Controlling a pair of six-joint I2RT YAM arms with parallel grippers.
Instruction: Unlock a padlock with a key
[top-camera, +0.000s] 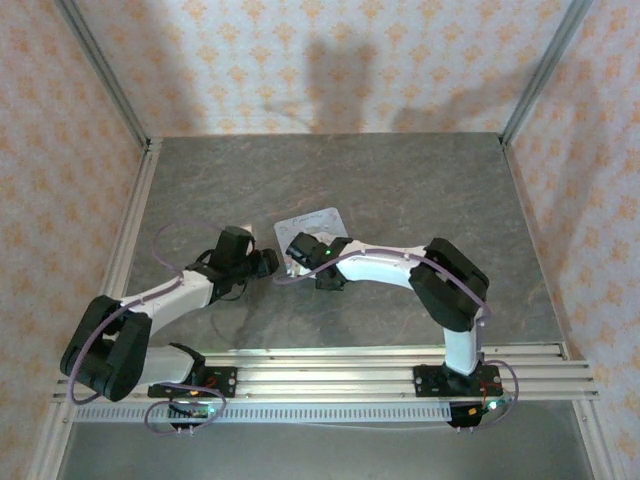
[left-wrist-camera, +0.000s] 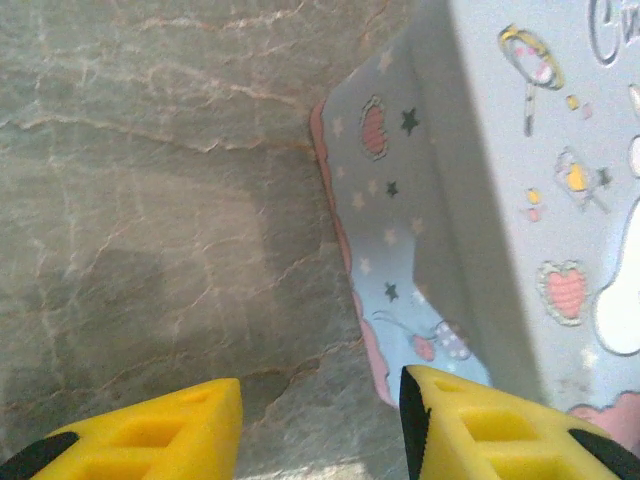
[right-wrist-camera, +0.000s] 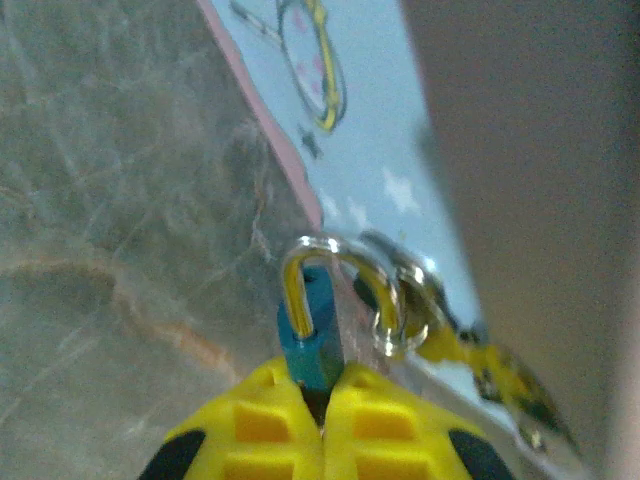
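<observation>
The pastel tin (top-camera: 318, 222) blocks the middle of the tabletop (top-camera: 450, 180), open behind and beside it.

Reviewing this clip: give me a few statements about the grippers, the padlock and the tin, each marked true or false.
1. The right gripper is shut on the padlock. True.
2. The left gripper holds a key. False: its fingers stand apart, with bare table showing between them.
3. The tin is red. False: it is pale blue with a pink edge.
4. The table has a grey marbled surface. True.
</observation>
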